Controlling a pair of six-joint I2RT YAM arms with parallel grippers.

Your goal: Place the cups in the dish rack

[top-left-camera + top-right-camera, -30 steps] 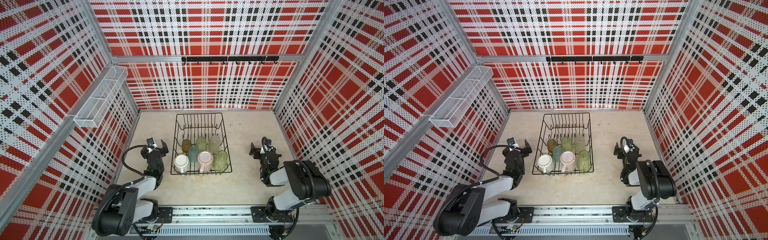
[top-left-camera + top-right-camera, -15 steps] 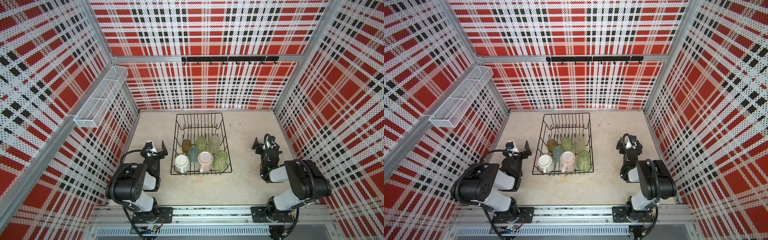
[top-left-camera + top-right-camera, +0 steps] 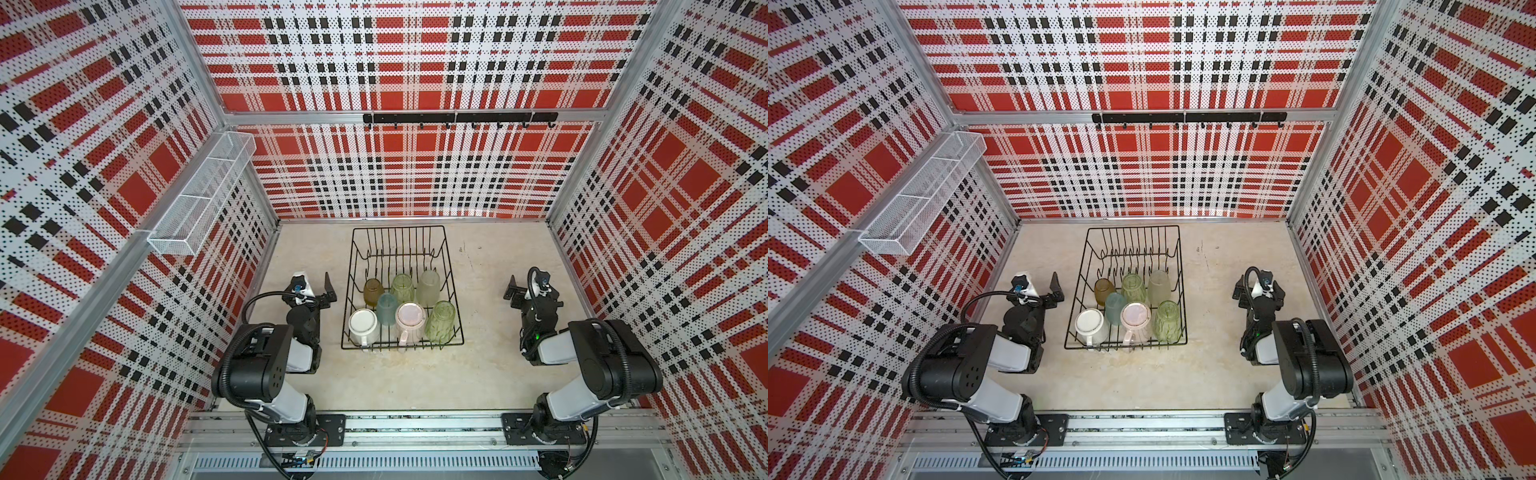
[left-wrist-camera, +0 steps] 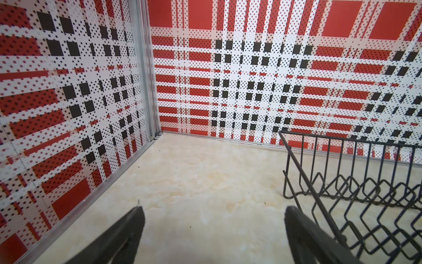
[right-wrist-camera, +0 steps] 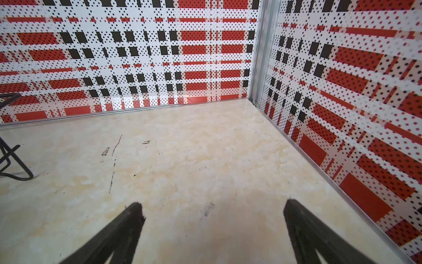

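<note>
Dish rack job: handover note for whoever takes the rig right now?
Left gripper: jaws open, empty, beside the dish rack on its left.
Right gripper: jaws open, empty, off to the rack's right.
Cups: all seven in the rack's near half. Behind: amber tumbler, far green tumbler, frosted tumbler. In front: white mug, teal tumbler, pink mug, near green tumbler.
Done: loading, apparently; no cup shows outside the rack.
Left: probably only parking the arms.

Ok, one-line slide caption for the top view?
Seven cups loaded in the black dish rack; left gripper and right gripper open and empty on either side.
</note>
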